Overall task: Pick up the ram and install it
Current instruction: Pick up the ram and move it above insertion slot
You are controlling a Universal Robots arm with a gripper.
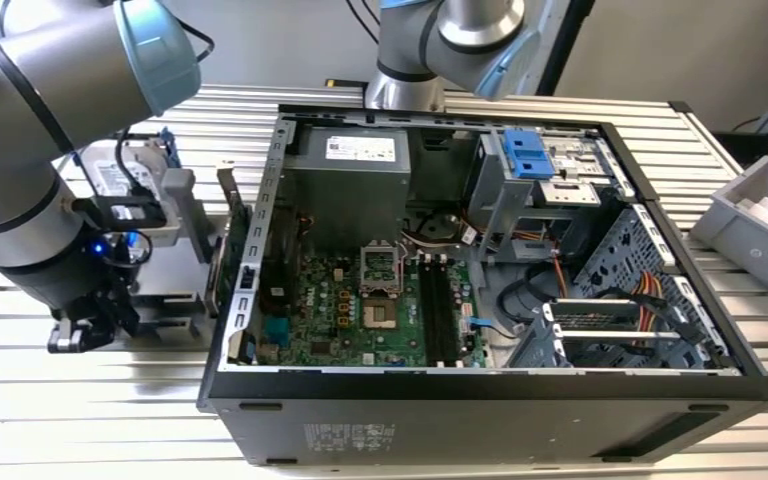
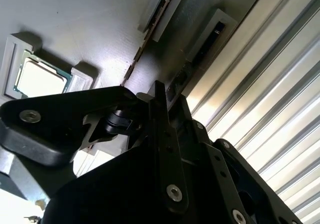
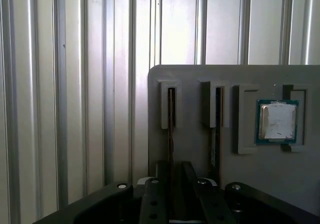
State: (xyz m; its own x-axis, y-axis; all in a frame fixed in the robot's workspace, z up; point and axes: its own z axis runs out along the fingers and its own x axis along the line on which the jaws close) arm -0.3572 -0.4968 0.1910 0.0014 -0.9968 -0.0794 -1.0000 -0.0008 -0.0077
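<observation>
The ram [image 3: 171, 129] is a thin stick standing on edge in a slot of a grey holder tray [image 3: 200, 74]. In both wrist views my gripper [image 3: 172, 184] sits right over its near end, in line with the stick. The second wrist view has the same ram [image 2: 150, 29] running down under the gripper [image 2: 160, 101]. In the exterior view the gripper [image 1: 84, 330] hangs low at the exterior view's left, beside the open computer case [image 1: 491, 390]. The black motherboard slots [image 1: 434, 305] lie inside the case.
A second stick [image 3: 218, 124] stands in the neighbouring slot, and a processor chip [image 3: 277, 121] lies in a pocket of the same tray. The table is ribbed metal [image 3: 75, 109]. A grey bin [image 1: 758, 215] stands at the exterior view's right. A second arm's base [image 1: 418, 60] rises behind the case.
</observation>
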